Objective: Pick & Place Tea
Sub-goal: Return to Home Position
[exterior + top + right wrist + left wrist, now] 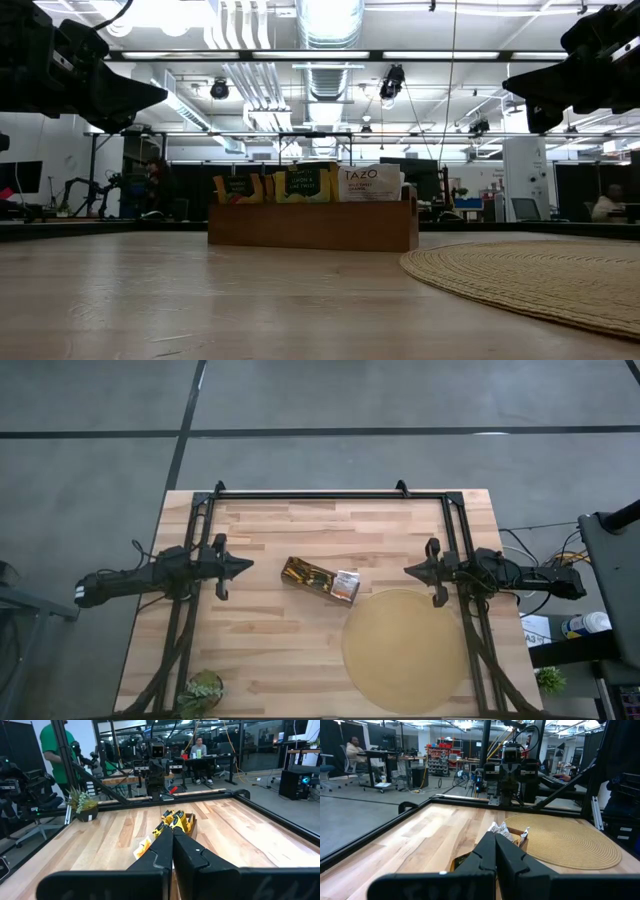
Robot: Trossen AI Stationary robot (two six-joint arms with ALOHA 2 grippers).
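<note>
A brown wooden box [318, 580] stands on the table's middle, with tea sachets [305, 182] upright in it: green-yellow, orange ones [176, 819] and white ones [500, 829]. My left gripper [248, 565] hovers above the table left of the box, shut and empty. My right gripper [408, 570] hovers right of the box, shut and empty. Both point at the box, each showing the other arm beyond it.
A big round tan woven mat [405, 650] lies on the table's near right part, close to the box. A small potted plant [202, 692] stands at the near left corner. A black frame [330, 494] runs along the far edge. People show in the room behind.
</note>
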